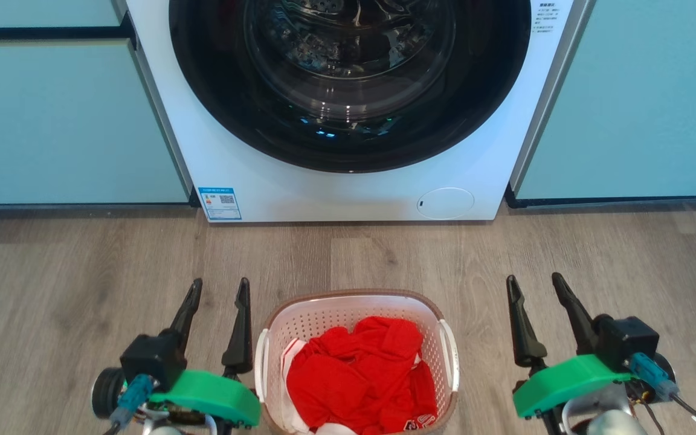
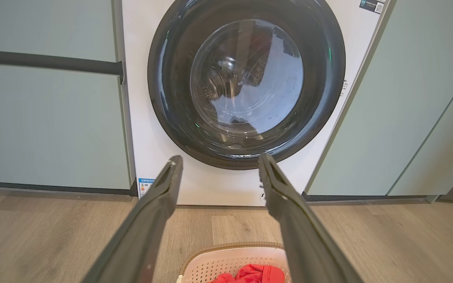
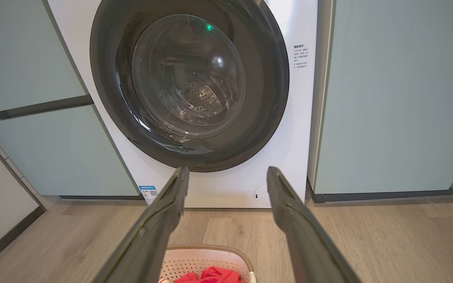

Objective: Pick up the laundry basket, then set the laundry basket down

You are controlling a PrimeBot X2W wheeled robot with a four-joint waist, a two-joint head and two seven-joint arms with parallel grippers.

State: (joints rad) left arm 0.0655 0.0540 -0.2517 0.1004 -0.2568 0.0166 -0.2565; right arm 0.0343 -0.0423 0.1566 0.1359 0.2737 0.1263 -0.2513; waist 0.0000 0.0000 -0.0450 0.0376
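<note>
The laundry basket (image 1: 275, 329) sits on the wood floor between my two arms, white with perforated walls, a brown rim and white side handles. Red clothing (image 1: 360, 374) fills it. My left gripper (image 1: 219, 287) is open just left of the basket, its inner finger close to the left handle and not touching it. My right gripper (image 1: 535, 283) is open farther off on the basket's right. The left wrist view looks past the left gripper (image 2: 218, 159) at the basket's far rim (image 2: 230, 247). Below the right gripper (image 3: 226, 169) the rim (image 3: 207, 249) shows again.
A white washing machine (image 1: 348, 193) with a dark round door (image 1: 348, 78), shut, stands straight ahead. Pale green cabinets (image 1: 64, 115) flank it on both sides. Bare wood floor (image 1: 396, 254) lies between the basket and the machine.
</note>
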